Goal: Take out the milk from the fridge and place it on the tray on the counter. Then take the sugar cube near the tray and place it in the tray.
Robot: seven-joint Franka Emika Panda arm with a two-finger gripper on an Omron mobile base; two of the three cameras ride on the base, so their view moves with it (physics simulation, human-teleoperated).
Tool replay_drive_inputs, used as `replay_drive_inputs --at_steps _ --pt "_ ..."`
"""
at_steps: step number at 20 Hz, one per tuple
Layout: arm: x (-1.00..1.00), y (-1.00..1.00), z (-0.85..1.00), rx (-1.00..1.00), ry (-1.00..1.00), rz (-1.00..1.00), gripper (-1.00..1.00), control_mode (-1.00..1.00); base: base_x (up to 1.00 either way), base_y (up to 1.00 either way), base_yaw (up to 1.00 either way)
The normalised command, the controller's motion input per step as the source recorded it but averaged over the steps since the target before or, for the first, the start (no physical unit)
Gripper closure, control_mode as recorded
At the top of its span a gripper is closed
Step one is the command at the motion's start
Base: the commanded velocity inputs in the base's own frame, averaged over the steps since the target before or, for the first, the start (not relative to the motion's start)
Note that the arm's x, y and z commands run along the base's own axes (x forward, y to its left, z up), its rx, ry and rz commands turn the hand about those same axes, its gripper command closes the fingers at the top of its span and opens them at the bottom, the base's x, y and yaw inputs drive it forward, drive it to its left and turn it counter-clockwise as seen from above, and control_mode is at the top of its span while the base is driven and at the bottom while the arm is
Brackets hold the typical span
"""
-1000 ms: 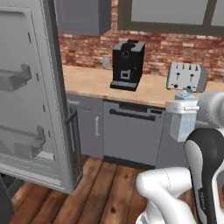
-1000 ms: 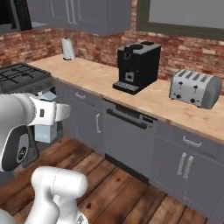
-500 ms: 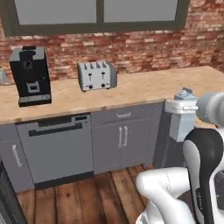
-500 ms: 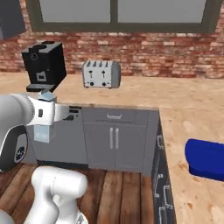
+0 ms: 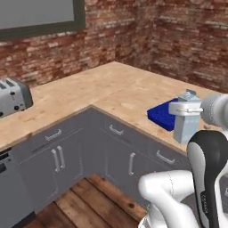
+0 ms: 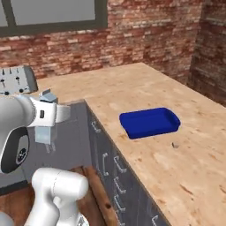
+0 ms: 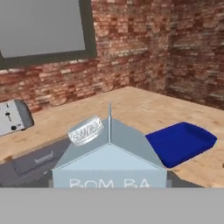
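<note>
We are carrying the small pale blue-and-white gabled milk carton (image 5: 187, 116) toward the dark blue shallow tray (image 6: 150, 122), mid-frame on the tan wood-grain counter (image 6: 145, 90). Our gripper (image 5: 186, 108) looks clamped on the carton. Next, reach over the tray and lower it upright; the tiny whitish sugar cube (image 6: 174, 144) waits just below-right of the tray.

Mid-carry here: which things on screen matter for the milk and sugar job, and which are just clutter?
Job: the milk held in the gripper; the tray; the sugar cube beside the tray; the counter.

Clutter: the toaster; the window.
</note>
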Motion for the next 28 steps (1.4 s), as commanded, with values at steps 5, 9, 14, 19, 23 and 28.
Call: replay_drive_inputs --at_steps 5,9,14,19,23,28 --pt "0.0 0.0 0.0 0.0 0.0 0.0 1.0 1.0 -0.09 -0.06 -0.76" --pt "0.0 0.0 0.0 0.0 0.0 0.0 1.0 1.0 -0.16 -0.08 -0.7" --pt "0.0 0.0 0.0 0.0 0.0 0.0 1.0 1.0 0.14 0.13 -0.55" --pt "0.0 0.0 0.0 0.0 0.0 0.0 1.0 1.0 0.15 0.91 -0.23" --pt "0.0 0.0 0.0 0.0 0.0 0.0 1.0 1.0 0.05 1.0 -0.16" --pt "0.0 0.0 0.0 0.0 0.0 0.0 1.0 1.0 0.49 0.33 -0.29"
